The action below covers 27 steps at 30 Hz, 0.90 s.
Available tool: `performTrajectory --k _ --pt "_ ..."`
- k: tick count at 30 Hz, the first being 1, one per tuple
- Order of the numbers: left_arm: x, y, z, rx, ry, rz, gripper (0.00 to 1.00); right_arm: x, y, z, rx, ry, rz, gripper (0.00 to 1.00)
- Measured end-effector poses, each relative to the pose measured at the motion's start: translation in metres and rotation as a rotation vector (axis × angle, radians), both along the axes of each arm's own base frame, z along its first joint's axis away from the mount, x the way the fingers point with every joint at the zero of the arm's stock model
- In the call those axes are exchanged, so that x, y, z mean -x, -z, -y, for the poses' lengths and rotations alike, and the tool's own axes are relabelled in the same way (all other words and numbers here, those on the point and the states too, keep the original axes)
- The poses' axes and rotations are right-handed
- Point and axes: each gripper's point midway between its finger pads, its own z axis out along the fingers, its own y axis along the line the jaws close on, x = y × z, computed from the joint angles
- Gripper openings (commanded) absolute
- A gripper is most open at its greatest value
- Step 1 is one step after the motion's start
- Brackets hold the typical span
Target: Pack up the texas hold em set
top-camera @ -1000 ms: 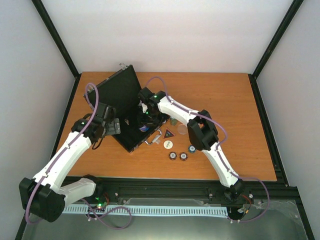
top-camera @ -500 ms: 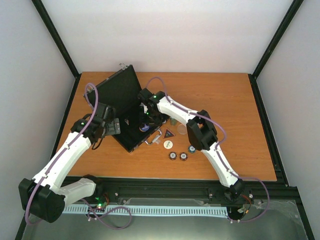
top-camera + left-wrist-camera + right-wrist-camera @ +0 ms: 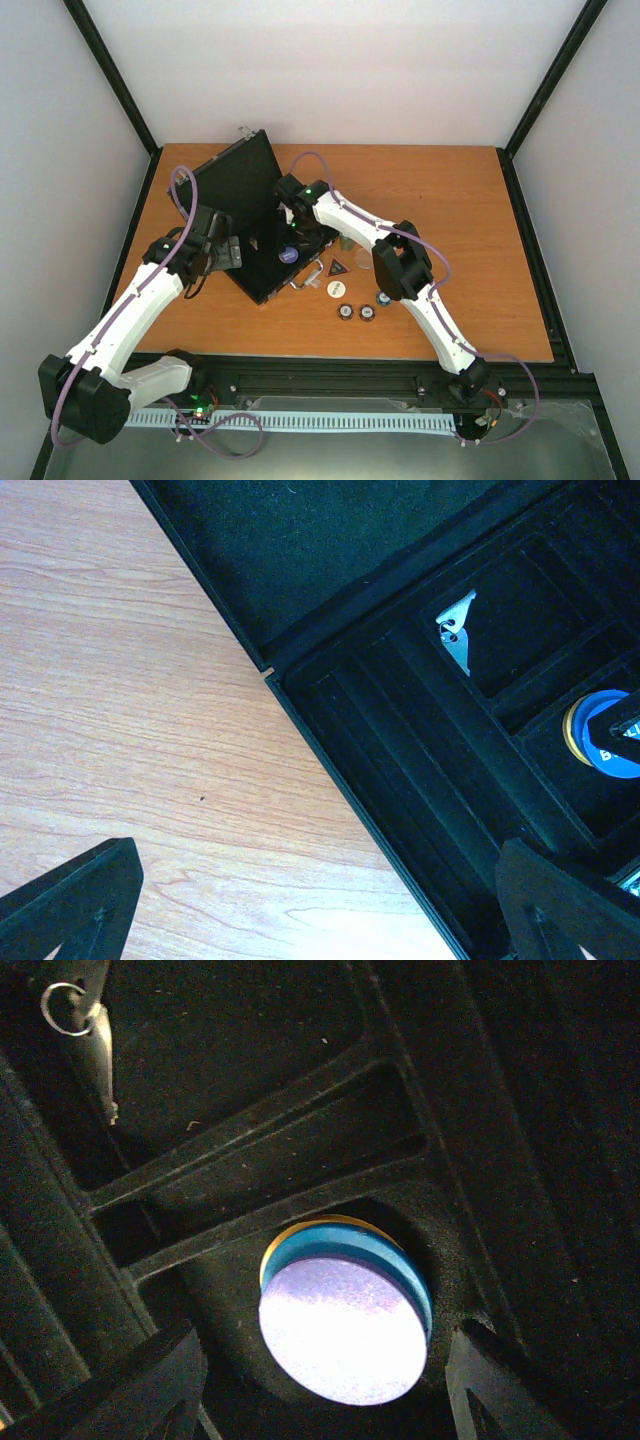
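Likely light, hard, slick discs (image 3: 345,1325) in case (image 3: 480,1110) recess; pinch at rims. Right gripper (image 3: 322,1360) released; left gripper (image 3: 318,860) spread, empty.

My left gripper (image 3: 320,890) stands spread wide, its two dark fingers (image 3: 75,905) at the lower corners. Between them I see bare wooden table (image 3: 130,710) and the edge of the open black case (image 3: 400,760), which runs diagonally down toward the right finger. Just beyond that finger, a blue disc (image 3: 607,748) sits in a compartment, with a yellow one showing at its edge. Farther out, a small silver key (image 3: 457,632) lies in another compartment.
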Motion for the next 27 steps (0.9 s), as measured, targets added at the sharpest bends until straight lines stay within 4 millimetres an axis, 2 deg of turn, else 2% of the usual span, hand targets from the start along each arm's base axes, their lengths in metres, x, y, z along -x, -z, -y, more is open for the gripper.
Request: performTrajectory --k 5,7,13,20,23,27 --pt "-0.002 0.002 0.001 -0.001 -0.001 -0.003 1.00 -0.001 -0.009 0.002 0.004 -0.016 0.023 0.87" --pt "-0.002 0.003 0.001 -0.003 0.000 -0.009 1.00 -0.001 -0.015 0.004 0.010 -0.026 0.041 0.99" --pt "-0.003 0.008 0.001 -0.009 0.000 -0.027 1.00 -0.001 -0.055 0.017 0.016 -0.054 0.125 1.00" --pt "-0.007 0.011 0.003 -0.008 0.003 -0.037 1.00 0.023 -0.096 0.051 0.044 -0.102 0.186 1.00" --pt "-0.009 0.011 0.005 -0.006 0.003 -0.038 1.00 0.039 -0.096 0.070 0.084 -0.132 0.185 1.00" --pt "-0.013 0.011 0.007 -0.001 0.001 -0.037 1.00 0.071 -0.071 0.105 0.190 -0.182 0.133 1.00"
